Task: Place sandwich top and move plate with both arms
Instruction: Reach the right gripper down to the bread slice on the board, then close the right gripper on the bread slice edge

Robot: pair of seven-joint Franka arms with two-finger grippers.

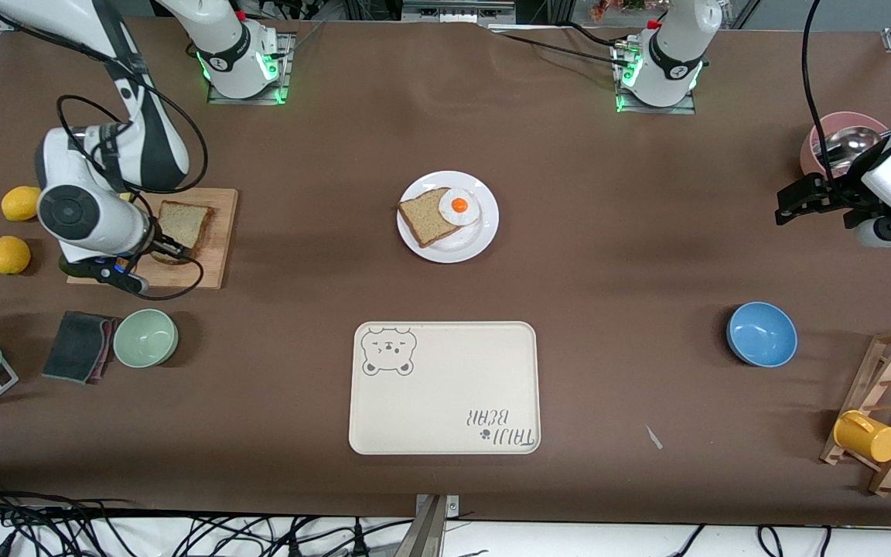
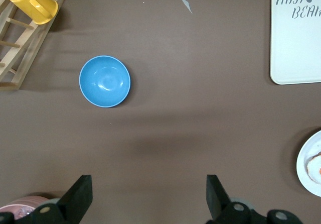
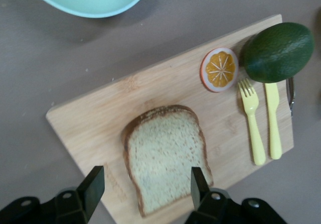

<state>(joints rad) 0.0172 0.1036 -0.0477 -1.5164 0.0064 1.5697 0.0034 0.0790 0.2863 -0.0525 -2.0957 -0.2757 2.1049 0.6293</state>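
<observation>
The sandwich top (image 1: pixel 182 224), a pale slice with a dark crust, lies flat on a wooden cutting board (image 1: pixel 217 263) at the right arm's end of the table. My right gripper (image 1: pixel 153 249) is still well above it, open; in the right wrist view its fingers (image 3: pixel 95 184) straddle the slice (image 3: pixel 165 153), one with a gap, the other close to the crust. The white plate (image 1: pixel 484 232) sits mid-table with a browner slice (image 1: pixel 424 218) and a fried egg (image 1: pixel 459 206) on it. My left gripper (image 1: pixel 790 203) hangs open and empty over bare table (image 2: pixel 149 184) at the left arm's end.
On the board are an avocado (image 3: pixel 278 51), an orange half (image 3: pixel 219 69) and a yellow fork (image 3: pixel 253 123). A bear tray (image 1: pixel 445 402) lies nearer the camera than the plate. Also here: a blue bowl (image 1: pixel 761 333), a green bowl (image 1: pixel 145 337), two lemons (image 1: pixel 20 203), a pink bowl (image 1: pixel 840 143) and a cup rack (image 1: pixel 886 410).
</observation>
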